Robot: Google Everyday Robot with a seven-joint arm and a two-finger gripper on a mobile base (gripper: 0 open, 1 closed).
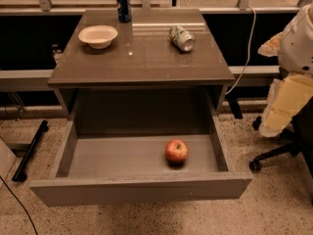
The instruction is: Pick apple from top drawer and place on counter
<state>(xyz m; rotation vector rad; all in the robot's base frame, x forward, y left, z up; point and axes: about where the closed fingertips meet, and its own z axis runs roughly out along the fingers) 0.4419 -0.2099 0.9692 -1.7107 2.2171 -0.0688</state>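
The pick has not begun: the apple [176, 151] lies untouched on the floor of the open top drawer [142, 190], and the step in hand is the approach. The gripper [281, 106] hangs at the right edge of the view, as part of the pale arm, well apart from the drawer. It is fully open.

From the gripper, the apple lies lower and to the left, right of the drawer's middle and nearer the front panel than the back. It touches neither side wall. The bench [146, 58], whose glossy top is the counter meant, lies to the gripper's left and farther back.

The next move, as I judge it, calls for a swing left and a descent from above the apple, keeping off the front panel and the bench edge overhanging the drawer's back. A round apple may roll if nudged off-centre.

For the later placing, bare top shows between the bowl [98, 35] and the crushed can [182, 38]. A blue can [123, 6] stands at the back.

The arm is cut off by the frame's right edge, and the drawer's rear part sits in shadow under the bench.
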